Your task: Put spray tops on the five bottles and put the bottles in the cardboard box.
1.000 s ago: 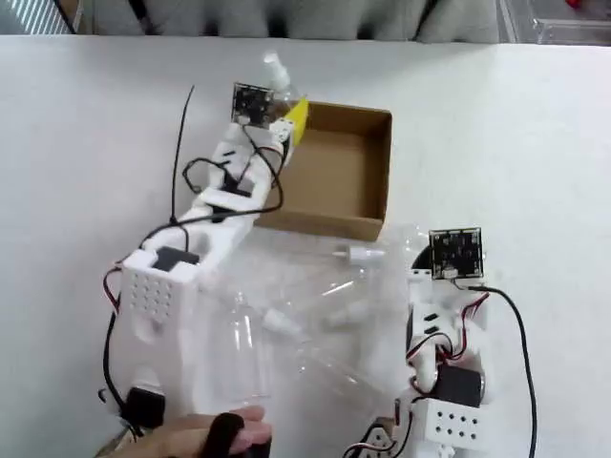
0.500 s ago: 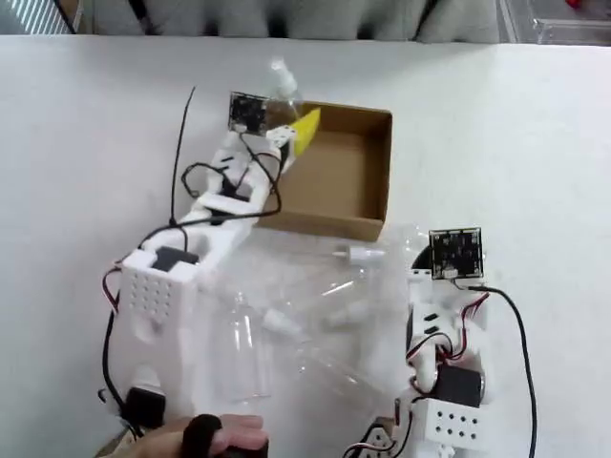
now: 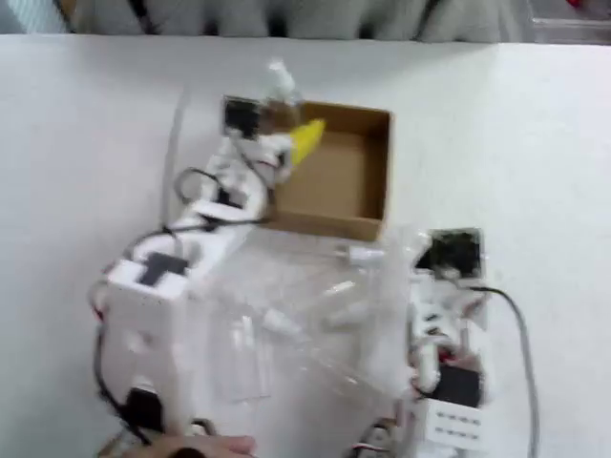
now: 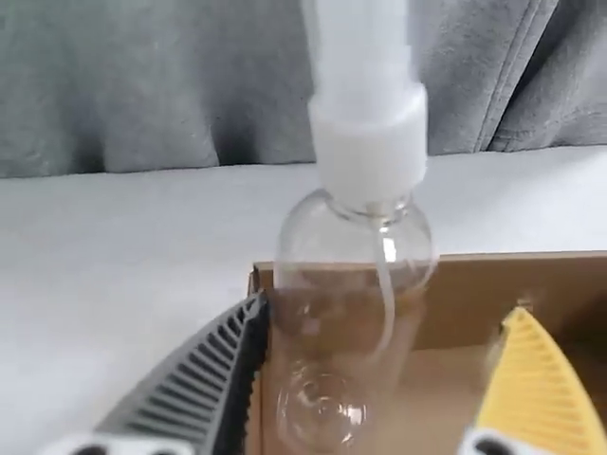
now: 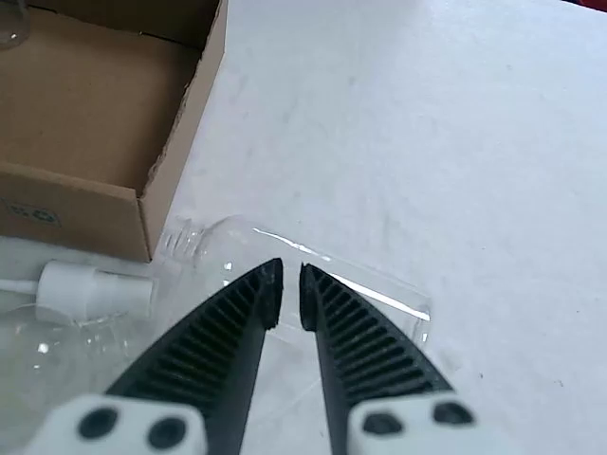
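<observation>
Spray bottle [image 4: 356, 284] of clear plastic, white spray top [image 4: 365, 142] fitted, upright at the far corner of the cardboard box [image 3: 329, 221] on the left arm's side. Lower half seen against the box's inside; resting in the box, not hanging. Left gripper [image 4: 389, 308] spread wide around it: grey finger [image 4: 204, 379] just beside, yellow finger [image 4: 526, 389] clear of it. Right gripper [image 5: 287, 280] just off the box's near wall, fingers almost together, gripping nothing, above an uncapped bottle [image 5: 379, 294] lying on the table [image 5: 455, 114] — loose spray top [image 5: 95, 287] beside that same wall.
</observation>
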`<state>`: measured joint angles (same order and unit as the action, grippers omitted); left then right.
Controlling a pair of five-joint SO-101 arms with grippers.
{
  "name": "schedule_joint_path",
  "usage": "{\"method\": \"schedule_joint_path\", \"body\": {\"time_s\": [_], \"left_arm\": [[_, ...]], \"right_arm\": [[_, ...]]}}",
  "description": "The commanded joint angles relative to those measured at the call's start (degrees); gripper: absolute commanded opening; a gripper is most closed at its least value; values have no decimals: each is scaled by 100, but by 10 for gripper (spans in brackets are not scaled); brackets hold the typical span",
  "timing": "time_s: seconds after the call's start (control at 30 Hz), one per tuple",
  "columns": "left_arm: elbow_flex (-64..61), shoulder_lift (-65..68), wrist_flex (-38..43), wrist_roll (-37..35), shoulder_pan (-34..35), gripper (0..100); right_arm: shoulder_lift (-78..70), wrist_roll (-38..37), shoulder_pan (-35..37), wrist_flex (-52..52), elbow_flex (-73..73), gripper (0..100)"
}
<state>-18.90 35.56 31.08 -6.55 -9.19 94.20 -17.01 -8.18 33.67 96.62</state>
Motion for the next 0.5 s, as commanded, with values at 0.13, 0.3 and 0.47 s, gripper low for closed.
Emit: {"method": "schedule_joint_path", "body": {"time_s": [0.13,0.3,0.47], "left_arm": [[-1064,-1938,79,-79,-57,351],[-1952,-2993,-264,-35,-92,351],[-2708,-4259,-1407,-26,75,351]], "right_arm": [[-22,9,-57,13,53,16],[-31,9,-57,13,53,16],[-31,9,-66,13,53,16]]}}
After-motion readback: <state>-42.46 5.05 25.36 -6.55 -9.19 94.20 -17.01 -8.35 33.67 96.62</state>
